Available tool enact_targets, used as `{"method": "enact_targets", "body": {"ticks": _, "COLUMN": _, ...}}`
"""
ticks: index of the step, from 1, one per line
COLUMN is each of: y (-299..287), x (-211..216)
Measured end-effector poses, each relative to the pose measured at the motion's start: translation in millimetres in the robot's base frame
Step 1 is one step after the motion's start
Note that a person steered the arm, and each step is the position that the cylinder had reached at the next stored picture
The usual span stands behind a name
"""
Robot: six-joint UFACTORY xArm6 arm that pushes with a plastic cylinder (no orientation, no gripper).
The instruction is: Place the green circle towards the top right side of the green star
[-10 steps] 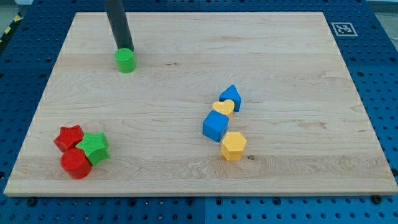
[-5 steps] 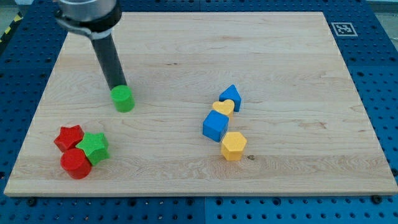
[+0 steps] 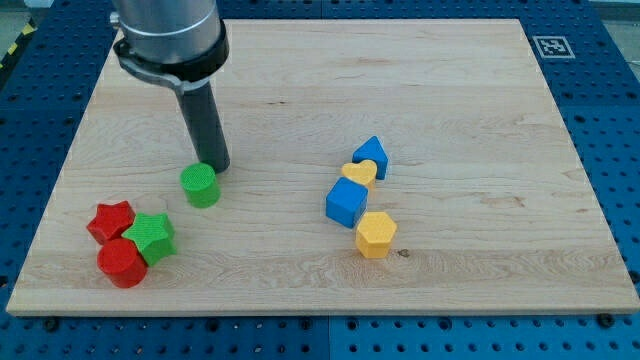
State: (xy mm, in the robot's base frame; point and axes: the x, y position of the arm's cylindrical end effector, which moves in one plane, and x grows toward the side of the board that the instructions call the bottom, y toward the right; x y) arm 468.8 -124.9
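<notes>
The green circle (image 3: 200,186) sits on the wooden board at the left, up and to the right of the green star (image 3: 152,236). The two are apart by roughly one block's width. My tip (image 3: 218,168) touches the board just above and to the right of the green circle, close against its upper right edge. The dark rod rises from there to the view's top. The green star lies in a tight cluster with two red blocks.
A red star (image 3: 111,221) and a red circle (image 3: 122,262) touch the green star at the lower left. At centre right stand a blue triangle (image 3: 372,155), a yellow heart (image 3: 358,174), a blue cube (image 3: 346,202) and a yellow hexagon (image 3: 376,234).
The green circle has been pushed down the board from near the top left towards the green star. My tip has followed it down and shifted slightly to its right.
</notes>
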Motion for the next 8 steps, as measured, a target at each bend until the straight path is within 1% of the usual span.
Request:
{"method": "enact_targets", "body": {"ticks": 1, "y": 0.0, "x": 23.8}}
{"method": "enact_targets", "body": {"ticks": 2, "y": 13.3, "x": 36.7}}
{"method": "enact_targets", "body": {"ticks": 3, "y": 62.1, "x": 39.7}}
{"method": "enact_targets", "body": {"ticks": 4, "y": 67.5, "x": 58.9}}
{"method": "enact_targets", "body": {"ticks": 5, "y": 52.9, "x": 65.6}}
{"method": "enact_targets", "body": {"ticks": 7, "y": 17.3, "x": 65.7}}
{"method": "enact_targets", "body": {"ticks": 8, "y": 16.0, "x": 65.7}}
